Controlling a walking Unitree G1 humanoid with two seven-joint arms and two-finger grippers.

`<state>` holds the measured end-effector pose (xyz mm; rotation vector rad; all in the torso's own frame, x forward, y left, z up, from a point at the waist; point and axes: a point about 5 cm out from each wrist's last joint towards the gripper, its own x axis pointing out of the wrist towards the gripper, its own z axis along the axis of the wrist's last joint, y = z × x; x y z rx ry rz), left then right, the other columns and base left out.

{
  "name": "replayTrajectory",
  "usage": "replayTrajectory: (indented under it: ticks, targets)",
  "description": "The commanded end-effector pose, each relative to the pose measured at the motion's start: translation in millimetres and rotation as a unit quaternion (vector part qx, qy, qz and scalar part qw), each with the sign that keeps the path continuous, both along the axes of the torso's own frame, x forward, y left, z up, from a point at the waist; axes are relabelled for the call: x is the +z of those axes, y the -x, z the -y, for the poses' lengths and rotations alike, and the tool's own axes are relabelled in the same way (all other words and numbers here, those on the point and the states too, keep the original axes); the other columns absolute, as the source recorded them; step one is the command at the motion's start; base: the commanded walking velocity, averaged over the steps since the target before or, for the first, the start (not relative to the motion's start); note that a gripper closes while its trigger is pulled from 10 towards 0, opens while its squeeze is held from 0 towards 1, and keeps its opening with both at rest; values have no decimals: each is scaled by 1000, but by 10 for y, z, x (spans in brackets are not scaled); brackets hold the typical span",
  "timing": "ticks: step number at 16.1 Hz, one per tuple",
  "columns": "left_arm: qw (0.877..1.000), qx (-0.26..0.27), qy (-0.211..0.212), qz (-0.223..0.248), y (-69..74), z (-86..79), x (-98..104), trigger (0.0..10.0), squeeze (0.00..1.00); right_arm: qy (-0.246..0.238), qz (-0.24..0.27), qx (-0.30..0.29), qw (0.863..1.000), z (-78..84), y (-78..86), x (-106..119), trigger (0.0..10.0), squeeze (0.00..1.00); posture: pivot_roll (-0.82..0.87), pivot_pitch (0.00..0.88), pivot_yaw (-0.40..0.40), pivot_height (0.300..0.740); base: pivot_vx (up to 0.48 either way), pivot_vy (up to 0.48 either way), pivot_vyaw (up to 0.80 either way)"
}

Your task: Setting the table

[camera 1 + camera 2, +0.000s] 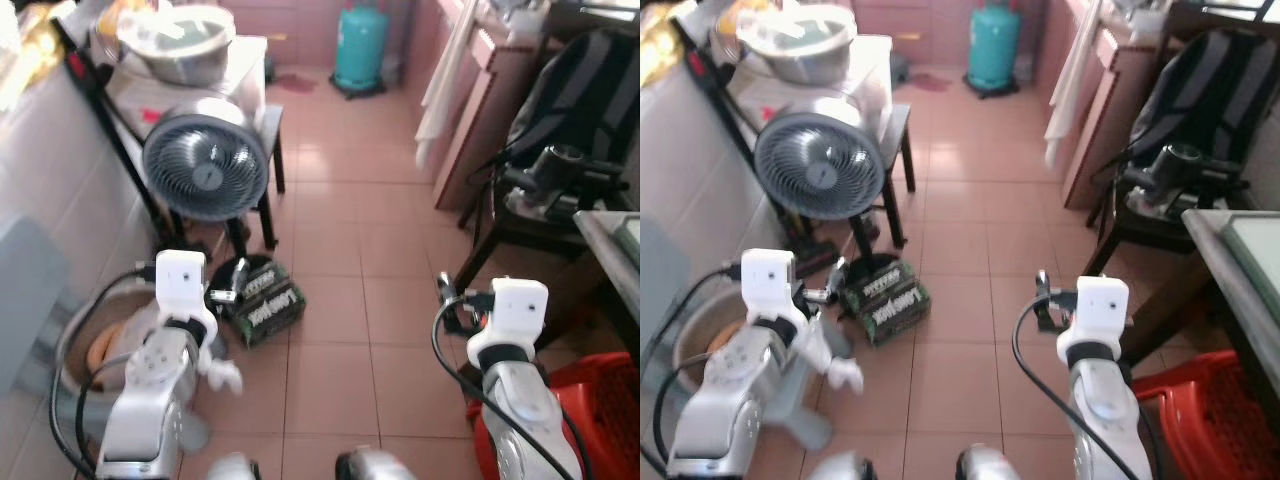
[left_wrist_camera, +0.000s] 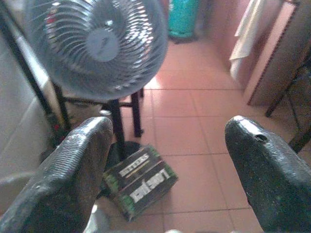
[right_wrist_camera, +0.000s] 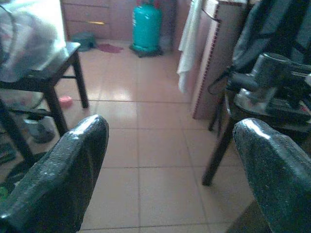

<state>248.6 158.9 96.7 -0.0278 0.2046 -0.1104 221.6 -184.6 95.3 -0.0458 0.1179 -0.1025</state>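
Wrist views – left claw (image 2: 165,170) spread, right claw (image 3: 170,170) spread

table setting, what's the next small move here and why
Probably turn right toward the table edge. Both grippers, left and right, are open and hold nothing, and ahead there is floor, a fan and a gas cylinder.

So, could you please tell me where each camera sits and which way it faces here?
Left and right eye views: head stereo pair, looking forward and down at the tiled floor; both silver arms show.
Left wrist view: along the open left end effector toward the round grey fan.
Right wrist view: along the open right end effector toward the dark chair.
All share the teal gas cylinder.
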Motion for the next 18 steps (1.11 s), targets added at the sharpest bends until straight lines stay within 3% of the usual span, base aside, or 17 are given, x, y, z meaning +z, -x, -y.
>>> replayTrajectory:
  ticks: [1,7,14,18]
  targets:
    - [1000,11,-6,-8,-3,-59,-21,10000,0,1,11,4,1000,-35,-47,32,10000,0,-23,0,34,740,-281,240,0]
    - [1000,12,-5,-8,-32,-50,-11,10000,0,4,17,4,1000,-26,-124,43,10000,0,-21,0,33,740,-278,228,0]
    - [1000,-2,-7,-6,-44,-16,-18,10000,0,9,16,1,1000,-16,-100,31,10000,0,-29,0,31,740,0,440,0]
    - [999,-44,12,19,-27,67,53,10000,0,12,13,-2,1000,-3,-109,24,10000,0,-26,0,28,740,0,0,0]
